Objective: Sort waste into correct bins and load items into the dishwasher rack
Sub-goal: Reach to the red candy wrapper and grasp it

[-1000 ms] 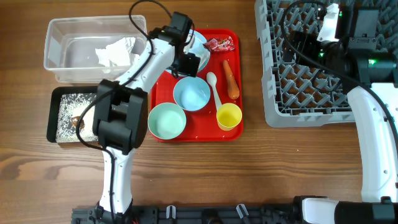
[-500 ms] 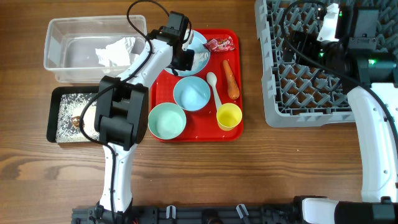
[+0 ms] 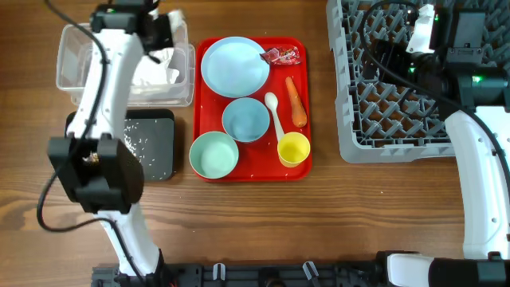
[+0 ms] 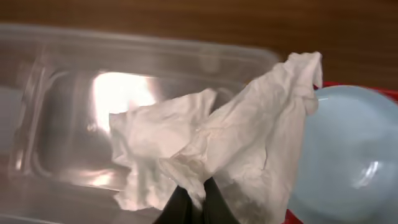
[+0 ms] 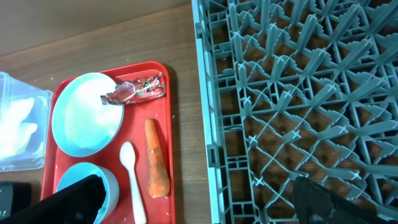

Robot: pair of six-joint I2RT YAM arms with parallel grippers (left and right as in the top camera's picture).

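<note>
My left gripper (image 4: 194,200) is shut on a crumpled white tissue (image 4: 249,134), which hangs over the right end of the clear tub (image 4: 56,93). From overhead, that gripper (image 3: 158,32) is above the tub (image 3: 72,60), with white tissue (image 3: 155,73) showing below it. The red tray (image 3: 301,163) holds the pale blue plate (image 3: 235,66), red-and-white wrapper (image 3: 280,56), carrot (image 3: 296,101), white spoon (image 3: 275,113), blue bowl (image 3: 245,119), mint bowl (image 3: 213,154) and yellow cup (image 3: 293,149). My right gripper (image 5: 199,205) stands open, empty, over the left edge of the grey rack (image 5: 298,93).
The black tray (image 3: 155,135), with white crumbs scattered in it, lies just below the tub and left of the red tray. The rack (image 3: 390,88) fills the far right. A strip of bare wood separates the red tray from the rack.
My left arm has swung from the plate on the red tray to above the clear tub. Its jaws have shut on the tissue. The right arm has not moved.
</note>
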